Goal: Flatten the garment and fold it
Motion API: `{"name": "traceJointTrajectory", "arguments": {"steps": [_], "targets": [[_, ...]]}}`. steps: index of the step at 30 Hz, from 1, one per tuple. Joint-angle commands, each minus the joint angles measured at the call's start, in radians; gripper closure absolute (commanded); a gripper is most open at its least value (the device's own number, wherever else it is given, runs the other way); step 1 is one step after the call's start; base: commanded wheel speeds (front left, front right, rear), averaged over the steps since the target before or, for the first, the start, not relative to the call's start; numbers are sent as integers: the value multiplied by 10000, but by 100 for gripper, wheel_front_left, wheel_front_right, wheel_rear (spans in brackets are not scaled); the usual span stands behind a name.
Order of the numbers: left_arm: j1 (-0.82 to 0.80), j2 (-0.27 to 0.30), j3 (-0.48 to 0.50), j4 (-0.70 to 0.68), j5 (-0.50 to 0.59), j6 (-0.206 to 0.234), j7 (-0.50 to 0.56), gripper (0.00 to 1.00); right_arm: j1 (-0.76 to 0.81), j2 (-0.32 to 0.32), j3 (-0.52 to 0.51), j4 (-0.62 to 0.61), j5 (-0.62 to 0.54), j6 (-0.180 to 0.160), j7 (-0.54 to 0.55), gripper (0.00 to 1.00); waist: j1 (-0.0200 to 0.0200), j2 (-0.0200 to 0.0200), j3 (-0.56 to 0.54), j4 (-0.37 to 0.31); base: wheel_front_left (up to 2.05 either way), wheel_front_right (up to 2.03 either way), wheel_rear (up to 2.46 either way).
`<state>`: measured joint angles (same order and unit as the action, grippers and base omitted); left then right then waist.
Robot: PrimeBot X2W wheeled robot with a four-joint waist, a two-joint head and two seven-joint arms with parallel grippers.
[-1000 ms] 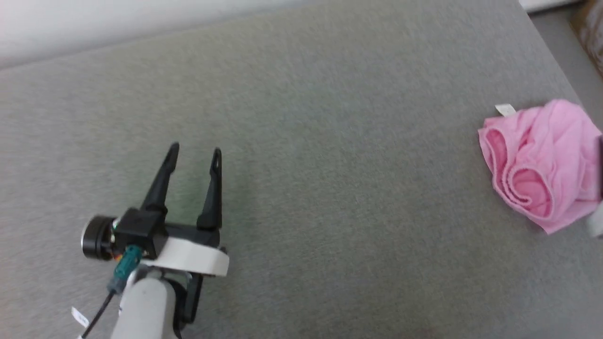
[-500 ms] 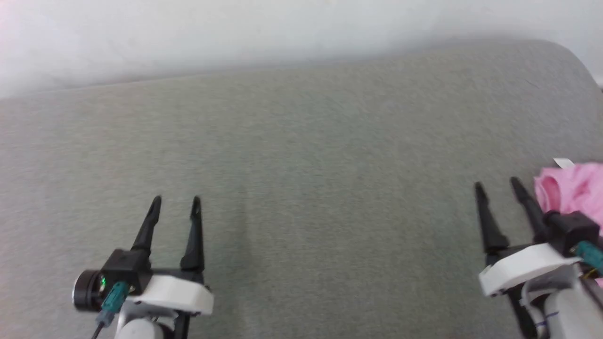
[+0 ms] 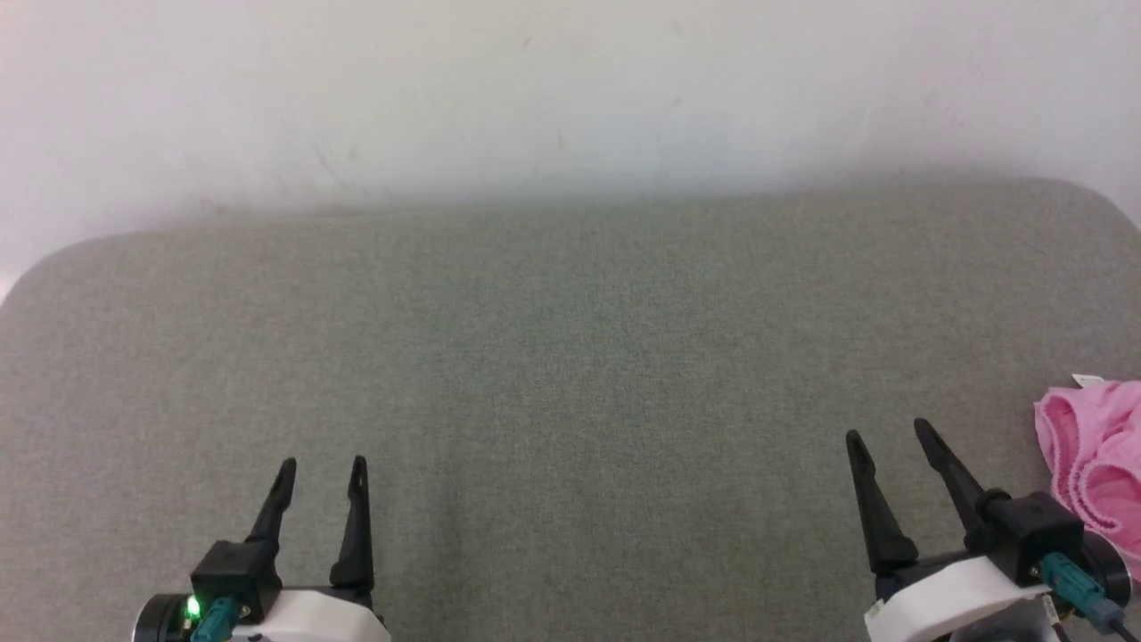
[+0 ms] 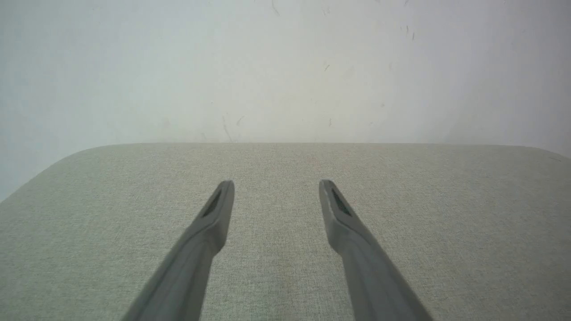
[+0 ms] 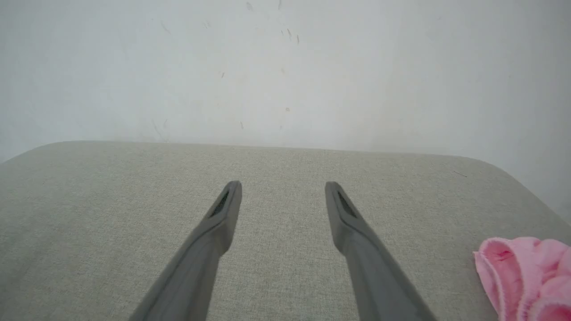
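Observation:
The garment [image 3: 1095, 450] is a crumpled pink bundle at the right edge of the head view, partly cut off, with a small white label [image 3: 1087, 381] at its top. It also appears at the lower right of the right wrist view [image 5: 526, 276]. My right gripper [image 3: 887, 434] stands open just left of the garment, apart from it, with nothing between its fingers [image 5: 223, 214]. Far to the left my left gripper [image 3: 322, 464] is open and empty over bare fabric, its fingers [image 4: 218, 209] spread apart.
Everything rests on a grey-green fabric surface [image 3: 570, 357] with rounded far corners. A white wall [image 3: 570, 89] rises directly behind its far edge. The surface's right edge lies close to the garment.
The head camera has swung up and left, so the wall came into view and the garment slid to the right edge. The right gripper entered the view. Both grippers stay open.

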<state>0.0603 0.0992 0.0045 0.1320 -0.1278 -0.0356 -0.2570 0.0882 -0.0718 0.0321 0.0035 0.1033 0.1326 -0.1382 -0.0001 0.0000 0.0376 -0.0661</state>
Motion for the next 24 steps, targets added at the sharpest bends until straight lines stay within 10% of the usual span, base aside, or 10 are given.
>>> {"name": "traceJointTrajectory", "arguments": {"steps": [1,14,15,24], "targets": [[120,-38,-3,60,5,-72,-47,0,169,71,-22,-162,-91,-19,79,0,1,0,-215,50,0,0,0],[-13,-65,-36,218,154,-230,-47,0,599,199,61,-749,-185,-19,382,0,1,0,-379,59,0,0,0],[46,-50,-25,202,116,-178,2,100,471,159,57,-701,-158,0,340,100,2,0,-377,64,0,0,0],[14,-67,-26,120,172,-145,149,100,399,153,30,-652,-203,1,387,100,1,0,-380,94,0,0,0]]}}
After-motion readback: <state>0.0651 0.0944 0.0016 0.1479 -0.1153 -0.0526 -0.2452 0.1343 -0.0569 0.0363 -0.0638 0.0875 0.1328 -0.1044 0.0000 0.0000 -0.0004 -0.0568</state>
